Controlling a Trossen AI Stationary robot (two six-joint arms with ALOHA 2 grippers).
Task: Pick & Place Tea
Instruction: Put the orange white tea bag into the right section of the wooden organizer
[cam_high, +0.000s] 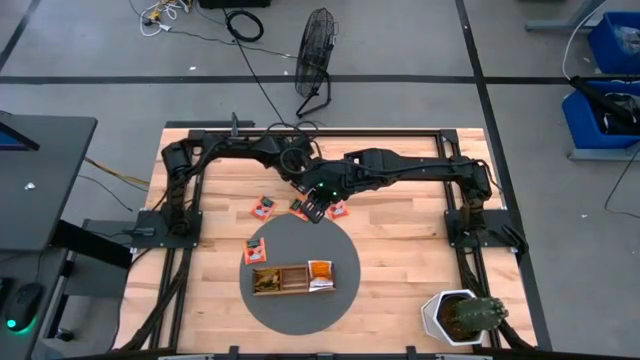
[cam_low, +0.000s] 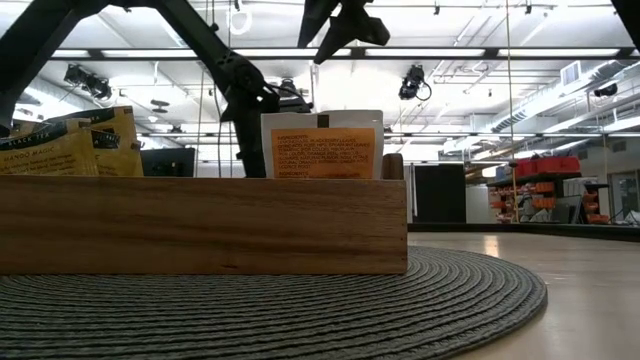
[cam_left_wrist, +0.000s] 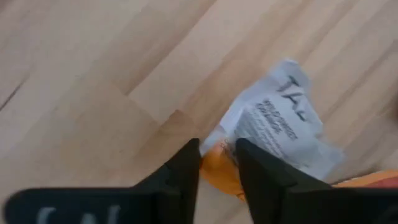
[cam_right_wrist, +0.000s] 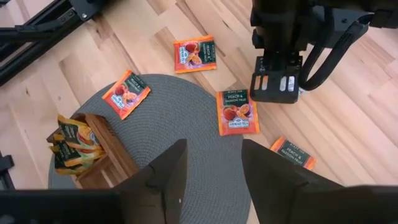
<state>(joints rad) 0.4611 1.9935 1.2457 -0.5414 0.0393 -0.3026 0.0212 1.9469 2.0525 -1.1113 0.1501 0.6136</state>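
Since the sachets were thin, light paper lying flat on the tabletop (cam_high: 400, 250), we judged an edge or raised corner the best hold. From left to right we saw one (cam_high: 262, 208) on bare wood, another (cam_high: 254, 250) on the round mat (cam_high: 300, 310), more in the wooden tray (cam_high: 285, 281). The left pincer (cam_left_wrist: 217, 163) stood nearly closed over a crumpled white-and-orange sachet (cam_left_wrist: 273, 124) lying skewed; whether it gripped, we could not tell. The right pincer (cam_right_wrist: 211, 168) hung open, empty.

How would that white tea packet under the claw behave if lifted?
The white sachet looks creased and flat, so probably light and floppy. Lying flush on the wooden table, it may slide rather than lift. The left claw stands over its orange edge.
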